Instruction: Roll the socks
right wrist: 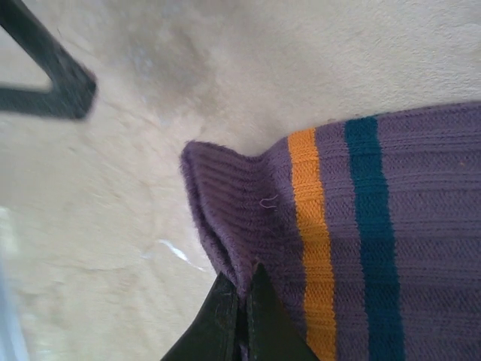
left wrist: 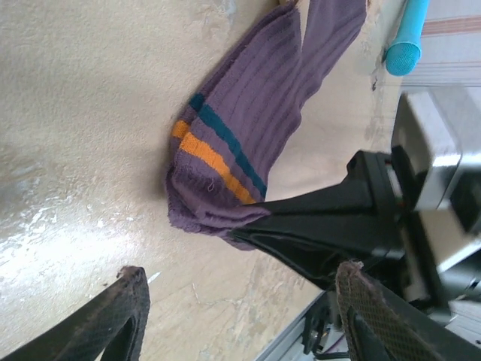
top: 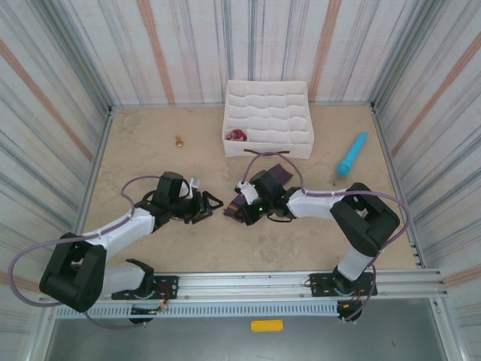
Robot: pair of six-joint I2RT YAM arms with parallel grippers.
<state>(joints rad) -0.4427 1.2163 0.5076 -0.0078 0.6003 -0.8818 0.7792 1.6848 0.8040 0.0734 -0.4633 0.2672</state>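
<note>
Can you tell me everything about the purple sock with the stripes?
The purple sock looks like soft ribbed knitted fabric, with an orange stripe and a teal stripe near its cuff. It lies stretched out on the beige table and seems to be in two layers, one on top of the other. The right gripper has its jaws shut on the edge of the cuff, pinching it. I can see nothing else touching the sock.

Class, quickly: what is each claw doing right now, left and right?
Left claw: open, holding nothing.
Right claw: closed, pinching the cuff of the purple sock.
</note>
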